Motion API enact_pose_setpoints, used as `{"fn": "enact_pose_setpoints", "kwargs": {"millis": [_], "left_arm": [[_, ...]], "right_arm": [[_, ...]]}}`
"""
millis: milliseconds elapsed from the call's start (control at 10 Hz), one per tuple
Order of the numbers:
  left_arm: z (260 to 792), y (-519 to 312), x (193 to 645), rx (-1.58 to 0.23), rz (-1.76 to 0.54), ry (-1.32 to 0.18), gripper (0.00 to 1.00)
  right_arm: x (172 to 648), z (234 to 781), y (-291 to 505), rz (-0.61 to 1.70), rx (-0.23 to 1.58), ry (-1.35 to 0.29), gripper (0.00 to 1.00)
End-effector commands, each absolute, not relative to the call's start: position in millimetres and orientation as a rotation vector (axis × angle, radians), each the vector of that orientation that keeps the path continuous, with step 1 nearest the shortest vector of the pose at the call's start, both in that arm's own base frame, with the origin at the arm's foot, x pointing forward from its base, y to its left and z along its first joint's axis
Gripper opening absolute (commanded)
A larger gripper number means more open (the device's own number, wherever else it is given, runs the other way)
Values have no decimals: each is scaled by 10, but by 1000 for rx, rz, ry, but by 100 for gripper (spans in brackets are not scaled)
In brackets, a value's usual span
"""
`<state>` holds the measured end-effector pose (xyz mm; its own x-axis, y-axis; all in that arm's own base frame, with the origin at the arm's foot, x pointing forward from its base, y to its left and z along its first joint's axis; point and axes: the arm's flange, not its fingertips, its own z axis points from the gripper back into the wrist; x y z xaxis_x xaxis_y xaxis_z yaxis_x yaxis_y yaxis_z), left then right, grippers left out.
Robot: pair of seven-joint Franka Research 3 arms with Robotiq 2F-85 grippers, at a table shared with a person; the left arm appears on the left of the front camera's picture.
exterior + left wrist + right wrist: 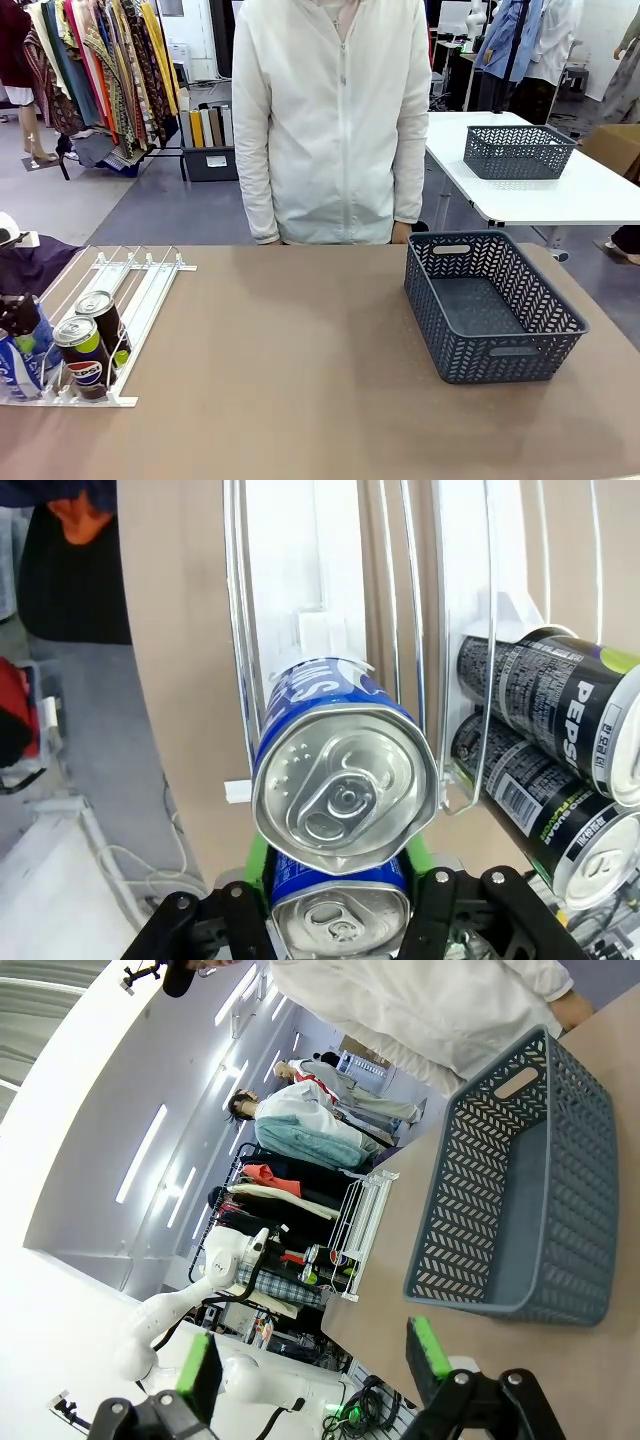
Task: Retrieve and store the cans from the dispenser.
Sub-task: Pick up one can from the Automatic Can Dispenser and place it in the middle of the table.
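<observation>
The left claw (340, 865) is closed around a blue can (16, 368) at the near end of the dispenser (150, 285), on the left side of the table (300, 380). The can looks smooth, slippery and easy to dent, so hold its round middle gently.

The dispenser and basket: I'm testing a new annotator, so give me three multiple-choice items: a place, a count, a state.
1. Where on the table is the grey basket? A robot's left; B robot's right; C middle.
2. How many black Pepsi cans lie in the dispenser? A one; B two; C four.
3. The left gripper is: A open over the basket; B shut on a Pepsi can; C shut on a blue can.
Key: B, front view's right side; B, two black cans show; C, green pads clamp blue.
</observation>
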<state>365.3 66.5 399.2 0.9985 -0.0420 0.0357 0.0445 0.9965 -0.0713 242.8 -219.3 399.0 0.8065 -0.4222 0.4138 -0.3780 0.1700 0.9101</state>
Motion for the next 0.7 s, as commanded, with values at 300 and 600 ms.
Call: {"fn": "enact_pose_setpoints", "kwargs": {"millis": [300,600], "left_arm": [[3911,547,3079,-53,-37,-110,0],[4637,632,2844,3,-91,-132,0]], "right_arm": [[2414,4031,-2196,-31,1439,-683,100],[2414,4031,-2196,-31,1439,-683,100]]}}
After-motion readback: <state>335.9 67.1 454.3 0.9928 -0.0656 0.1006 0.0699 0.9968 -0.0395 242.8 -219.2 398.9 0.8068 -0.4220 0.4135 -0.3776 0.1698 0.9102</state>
